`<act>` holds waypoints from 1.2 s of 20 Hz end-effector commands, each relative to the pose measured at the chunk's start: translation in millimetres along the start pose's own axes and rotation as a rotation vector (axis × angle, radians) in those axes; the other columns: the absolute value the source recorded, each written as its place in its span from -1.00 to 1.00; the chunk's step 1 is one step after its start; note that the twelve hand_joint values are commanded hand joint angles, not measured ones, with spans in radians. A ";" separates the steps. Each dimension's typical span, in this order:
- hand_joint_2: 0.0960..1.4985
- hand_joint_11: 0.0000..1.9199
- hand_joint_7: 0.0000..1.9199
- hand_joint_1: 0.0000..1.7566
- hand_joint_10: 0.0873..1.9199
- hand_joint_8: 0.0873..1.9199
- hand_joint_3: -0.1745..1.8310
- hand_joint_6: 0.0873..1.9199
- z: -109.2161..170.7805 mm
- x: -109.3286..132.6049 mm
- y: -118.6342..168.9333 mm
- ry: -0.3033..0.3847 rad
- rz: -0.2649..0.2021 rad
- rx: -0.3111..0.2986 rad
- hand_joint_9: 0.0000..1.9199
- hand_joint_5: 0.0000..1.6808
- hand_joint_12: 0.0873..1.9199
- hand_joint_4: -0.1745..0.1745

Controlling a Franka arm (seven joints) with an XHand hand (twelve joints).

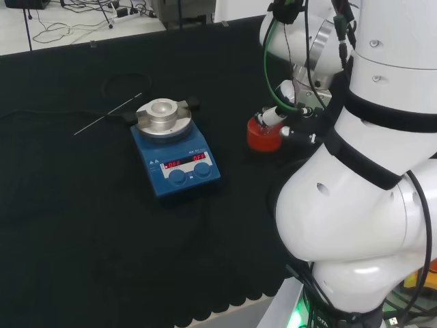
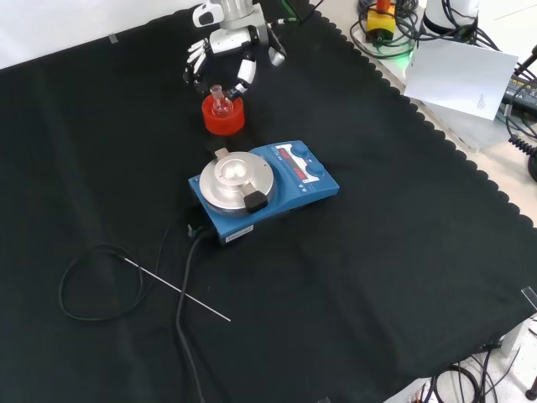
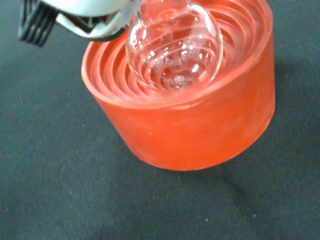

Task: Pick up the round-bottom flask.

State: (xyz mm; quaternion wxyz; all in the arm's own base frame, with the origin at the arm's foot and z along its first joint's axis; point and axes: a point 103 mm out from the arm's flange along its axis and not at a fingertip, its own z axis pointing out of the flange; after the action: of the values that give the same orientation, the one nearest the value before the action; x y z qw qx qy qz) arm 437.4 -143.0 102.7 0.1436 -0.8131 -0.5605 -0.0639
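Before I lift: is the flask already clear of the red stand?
No, in the wrist view the flask bulb sits down inside the red stand.

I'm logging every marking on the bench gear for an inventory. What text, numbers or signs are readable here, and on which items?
Nothing can be quoted with confidence.
Blue hotplate stirrer: two red lit displays on its front panel, digits too blurred to read.
Same unit from the front view: a white panel with red marks, print too small to read.
Red ribbed stand and round-bottom flask: no markings visible.
White paper sheet: a faint mark, illegible.
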 end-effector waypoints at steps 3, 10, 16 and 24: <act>-0.25 -0.80 -0.64 -0.01 -0.34 -0.27 -0.24 -0.18 8.4 12.3 -4.8 -0.022 0.012 -0.002 -0.44 -0.08 0.43 -0.42; -0.24 -0.80 -0.63 0.01 -0.34 -0.27 -0.24 -0.17 -2.6 -1.6 -1.7 -0.028 0.013 -0.009 -0.43 0.03 0.42 -0.44; 0.05 -0.69 -0.55 0.22 -0.38 -0.29 -0.43 -0.24 -13.3 -10.3 0.9 -0.053 0.025 -0.047 -0.32 0.36 0.38 0.95; -0.14 -0.69 -0.56 0.10 -0.41 -0.30 -0.29 -0.18 -25.4 -2.4 0.8 -0.035 -0.002 -0.066 -0.32 0.12 0.38 -0.33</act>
State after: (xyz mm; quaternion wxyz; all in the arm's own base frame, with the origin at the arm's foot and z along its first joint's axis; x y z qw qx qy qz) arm 436.7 -155.5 117.3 0.1126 -0.8213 -0.5556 -0.0633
